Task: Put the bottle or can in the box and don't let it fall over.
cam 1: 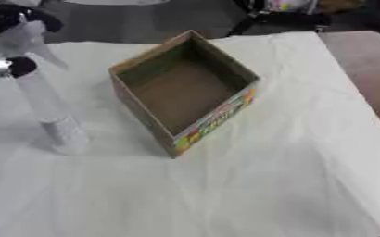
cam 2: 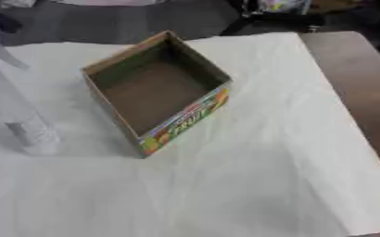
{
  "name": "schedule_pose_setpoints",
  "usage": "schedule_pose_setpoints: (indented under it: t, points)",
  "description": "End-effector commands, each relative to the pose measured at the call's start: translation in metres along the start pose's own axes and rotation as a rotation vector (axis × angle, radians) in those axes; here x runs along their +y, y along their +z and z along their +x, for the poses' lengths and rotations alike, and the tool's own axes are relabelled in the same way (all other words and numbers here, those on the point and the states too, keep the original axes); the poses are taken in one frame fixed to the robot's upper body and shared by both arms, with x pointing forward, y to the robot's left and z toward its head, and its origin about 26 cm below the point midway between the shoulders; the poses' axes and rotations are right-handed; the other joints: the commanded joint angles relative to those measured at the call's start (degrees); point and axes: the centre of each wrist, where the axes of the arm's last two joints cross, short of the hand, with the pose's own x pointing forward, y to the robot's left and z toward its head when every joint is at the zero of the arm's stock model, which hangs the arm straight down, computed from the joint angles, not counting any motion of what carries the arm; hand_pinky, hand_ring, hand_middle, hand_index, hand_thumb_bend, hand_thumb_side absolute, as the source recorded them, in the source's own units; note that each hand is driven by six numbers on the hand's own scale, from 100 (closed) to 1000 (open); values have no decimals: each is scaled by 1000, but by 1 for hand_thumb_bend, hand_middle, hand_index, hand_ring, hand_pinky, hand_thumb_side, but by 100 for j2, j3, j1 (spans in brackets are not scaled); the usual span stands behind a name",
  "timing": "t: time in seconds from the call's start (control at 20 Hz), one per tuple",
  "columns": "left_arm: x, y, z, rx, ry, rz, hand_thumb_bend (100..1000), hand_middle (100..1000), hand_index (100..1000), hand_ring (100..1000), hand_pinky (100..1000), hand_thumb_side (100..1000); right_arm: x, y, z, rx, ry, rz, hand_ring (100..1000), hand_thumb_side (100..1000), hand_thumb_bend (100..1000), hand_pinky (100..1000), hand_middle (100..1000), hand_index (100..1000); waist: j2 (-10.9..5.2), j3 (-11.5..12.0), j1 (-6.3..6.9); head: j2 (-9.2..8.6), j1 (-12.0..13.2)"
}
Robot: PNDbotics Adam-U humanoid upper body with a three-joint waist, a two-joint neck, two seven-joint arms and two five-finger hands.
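An open cardboard box (cam 1: 185,90) with a colourful printed front stands askew on the white cloth, with nothing inside it. Left of the box a pale, see-through bottle (cam 1: 47,106) leans a little. Its ribbed white lower end (cam 1: 66,134) is at the cloth, well apart from the box. My left hand (cam 1: 7,65), black and silver, comes in from the upper left corner and is curled round the bottle's upper part, its spray head showing between the fingers. The hand and bottle look blurred. My right hand shows in neither view.
The white cloth (cam 1: 250,185) covers most of the table. A strip of bare brown tabletop (cam 1: 371,74) shows along the right side. Dark objects and a black stand (cam 1: 274,18) lie beyond the far edge.
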Motion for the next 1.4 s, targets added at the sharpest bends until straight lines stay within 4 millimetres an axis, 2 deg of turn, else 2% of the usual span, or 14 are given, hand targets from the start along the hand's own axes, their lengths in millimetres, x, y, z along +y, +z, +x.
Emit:
schedule_pose_setpoints:
  t: [0.05, 0.2, 0.45, 0.65, 0.7, 0.75, 1.05, 1.15, 1.4]
  points:
    - [7, 6, 1, 26, -27, 0, 230, 959, 959, 751, 800, 611, 0, -4, 7, -21, 15, 11, 1000, 465, 100, 1000, 1000, 933, -71, -8, -3, -79, 2]
    - [6, 6, 0, 33, -25, 0, 228, 951, 955, 722, 770, 598, 0, -4, 6, -21, 14, 12, 1000, 465, 100, 1000, 1000, 933, -68, -8, -1, -79, -6]
    - [5, 5, -3, 43, -13, 7, 209, 915, 948, 582, 689, 555, 1, -4, 6, -23, 10, 17, 1000, 466, 100, 1000, 1000, 933, -66, -17, -1, -98, -10]
    - [4, 4, -5, 46, -10, 13, 176, 879, 919, 508, 625, 433, 1, -4, 6, -22, 7, 16, 1000, 469, 100, 1000, 1000, 933, -62, -30, 0, -105, 1]
    - [4, 4, -5, 47, -10, 15, 174, 877, 917, 505, 623, 427, 1, -4, 6, -22, 7, 16, 1000, 469, 100, 1000, 1000, 932, -60, -32, 0, -108, 3]
    - [4, 3, -5, 48, -10, 18, 147, 841, 892, 476, 594, 352, 1, -4, 6, -22, 6, 17, 1000, 469, 100, 1000, 1000, 930, -59, -34, 1, -107, 3]
    - [2, -1, -5, 66, -23, 37, 106, 741, 814, 410, 524, 248, 2, -5, 6, -20, 1, 15, 1000, 472, 100, 1000, 1000, 930, -46, -53, 3, -105, -4]
    - [1, -2, -4, 73, -33, 36, 108, 741, 810, 416, 526, 213, 2, -5, 6, -20, 0, 14, 1000, 474, 100, 1000, 1000, 930, -41, -59, 2, -99, -7]
    - [-1, -4, -4, 78, -54, 36, 100, 659, 737, 347, 456, 124, 2, -5, 6, -17, -3, 16, 1000, 477, 100, 1000, 1000, 930, -32, -64, 6, -104, -18]
